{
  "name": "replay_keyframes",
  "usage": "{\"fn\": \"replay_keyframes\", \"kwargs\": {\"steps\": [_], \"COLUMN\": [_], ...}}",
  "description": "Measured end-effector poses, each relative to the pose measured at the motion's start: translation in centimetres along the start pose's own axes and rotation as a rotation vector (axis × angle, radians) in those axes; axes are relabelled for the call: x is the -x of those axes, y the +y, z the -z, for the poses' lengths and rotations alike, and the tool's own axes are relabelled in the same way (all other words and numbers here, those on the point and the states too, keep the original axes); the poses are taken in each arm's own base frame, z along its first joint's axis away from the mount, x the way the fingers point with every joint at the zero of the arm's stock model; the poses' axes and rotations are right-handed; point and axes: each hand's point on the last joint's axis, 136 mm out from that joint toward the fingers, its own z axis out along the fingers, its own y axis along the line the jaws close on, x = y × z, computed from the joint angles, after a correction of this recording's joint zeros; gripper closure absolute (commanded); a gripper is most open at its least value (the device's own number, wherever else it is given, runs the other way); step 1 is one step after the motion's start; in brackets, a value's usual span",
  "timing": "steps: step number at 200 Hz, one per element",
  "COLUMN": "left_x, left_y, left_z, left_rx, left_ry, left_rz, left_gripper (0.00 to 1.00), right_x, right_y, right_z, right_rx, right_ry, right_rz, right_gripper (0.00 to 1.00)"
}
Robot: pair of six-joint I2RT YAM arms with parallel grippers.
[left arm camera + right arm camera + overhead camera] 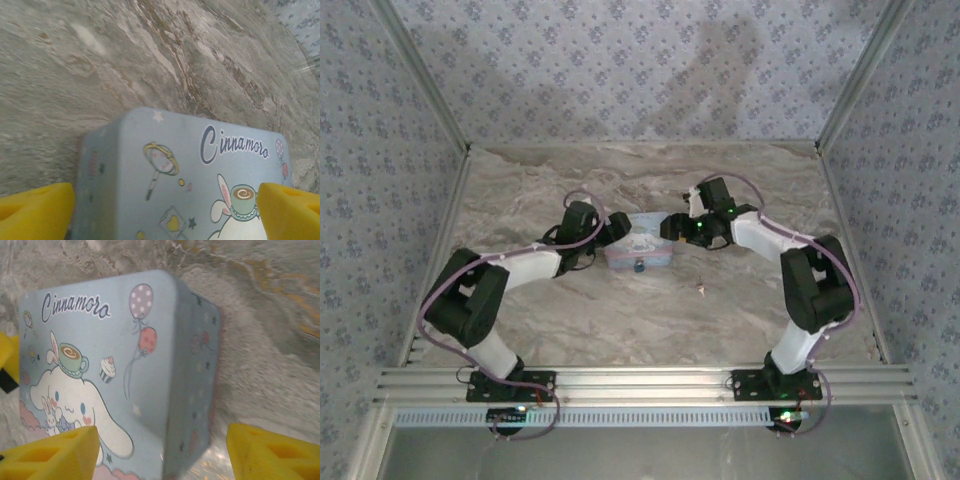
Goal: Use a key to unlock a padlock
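The padlock [639, 266] is a tiny dark bluish-grey dot hanging on the lower face of the pale blue tin [638, 248], dead centre of the top view. It's too small to make out a keyhole or shackle.

My guess is it's light, rigid metal, smooth enough to squirt out of a pinch. It'll probably flop on its hasp, so I'd pin the body by its flat sides and leave the keyhole end free. The tin looks light too and would likely skate on the bench [520, 190], so brace it.

The left end effector [165, 210] has its yellow fingers [35, 210] spread wide either side of the tin's end, not visibly clamping. The right end effector [162, 440] is open too, with one finger over the lid and the other out over the bench, holding nothing.

The pale speck [702, 289] lower right of the tin might be the key, can't tell.
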Motion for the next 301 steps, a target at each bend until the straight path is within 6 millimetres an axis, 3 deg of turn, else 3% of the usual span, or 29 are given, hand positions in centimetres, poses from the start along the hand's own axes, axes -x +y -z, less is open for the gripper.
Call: {"fn": "replay_keyframes", "kwargs": {"steps": [28, 56, 76, 103, 119, 153, 194, 233, 301], "left_x": [2.2, 3.0, 1.8, -1.7, -4.1, -8.8, -11.9, -13.3, -13.2], "left_y": [1.0, 0.3, -0.4, -1.5, -1.8, -1.6, -3.0, -2.7, -2.7], "left_z": [2.8, 5.6, 7.4, 9.0, 9.5, 10.2, 10.7, 10.2, 10.2], "left_rx": [0.029, 0.034, 0.027, 0.011, -0.001, 0.002, -0.030, -0.011, -0.004], "left_ry": [-0.061, -0.090, -0.072, 0.008, 0.059, 0.155, 0.220, 0.252, 0.248], "left_rz": [-0.007, -0.043, -0.073, -0.123, -0.144, -0.175, -0.218, -0.227, -0.209], "left_gripper": [0.06, 0.08, 0.08, 0.09, 0.10, 0.11, 0.12, 0.12, 0.12], "right_x": [-0.3, -0.9, -2.8, -6.0, -7.3, -9.3, -11.1, -12.3, -12.9], "right_y": [-1.4, -3.1, -4.7, -5.5, -5.4, -5.3, -5.7, -6.3, -7.1], "right_z": [2.8, 5.6, 6.4, 6.8, 6.9, 6.2, 4.5, 3.2, 2.4], "right_rx": [-0.110, -0.260, -0.378, -0.502, -0.545, -0.601, -0.637, -0.663, -0.684], "right_ry": [-0.062, -0.096, -0.039, 0.059, 0.099, 0.168, 0.244, 0.299, 0.332], "right_rz": [0.002, 0.001, 0.005, 0.050, 0.088, 0.141, 0.167, 0.174, 0.165], "right_gripper": [0.34, 0.42, 0.50, 0.61, 0.65, 0.65, 0.63, 0.64, 0.67]}}
